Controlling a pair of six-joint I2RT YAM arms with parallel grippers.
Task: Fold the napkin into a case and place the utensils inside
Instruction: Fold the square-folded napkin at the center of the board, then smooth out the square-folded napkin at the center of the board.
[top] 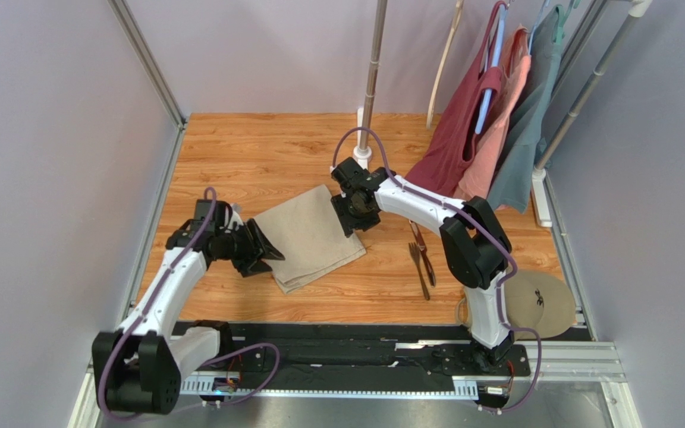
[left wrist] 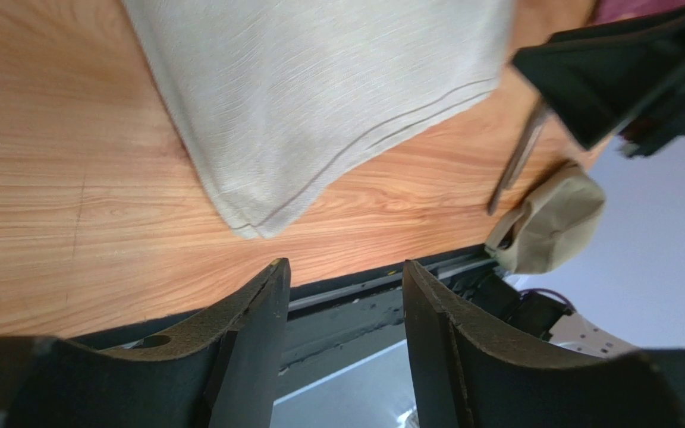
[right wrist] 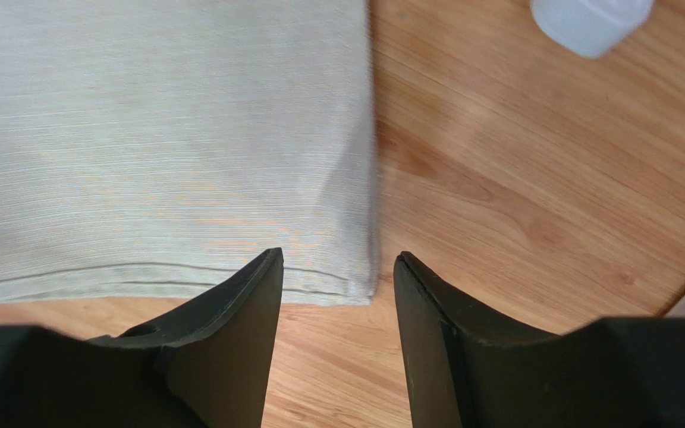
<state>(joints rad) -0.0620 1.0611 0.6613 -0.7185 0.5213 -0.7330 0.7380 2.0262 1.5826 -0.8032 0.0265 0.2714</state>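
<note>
The beige napkin (top: 310,237) lies folded into a layered rectangle on the wooden table, and it also shows in both wrist views (left wrist: 319,98) (right wrist: 158,143). My left gripper (top: 268,253) (left wrist: 344,266) is open just off its near-left corner, with nothing between the fingers. At the napkin's near-right corner my right gripper (top: 351,216) (right wrist: 337,256) stands open and empty, just above the cloth's edge. The dark brown utensils (top: 422,259) lie on the table to the right of the napkin. One utensil (left wrist: 518,160) shows in the left wrist view.
A tan cap (top: 540,303) (left wrist: 551,223) sits at the near right by the right arm's base. Maroon, salmon and grey-teal garments (top: 498,125) hang at the back right. A pole with a white base (top: 364,153) (right wrist: 592,20) stands behind the napkin.
</note>
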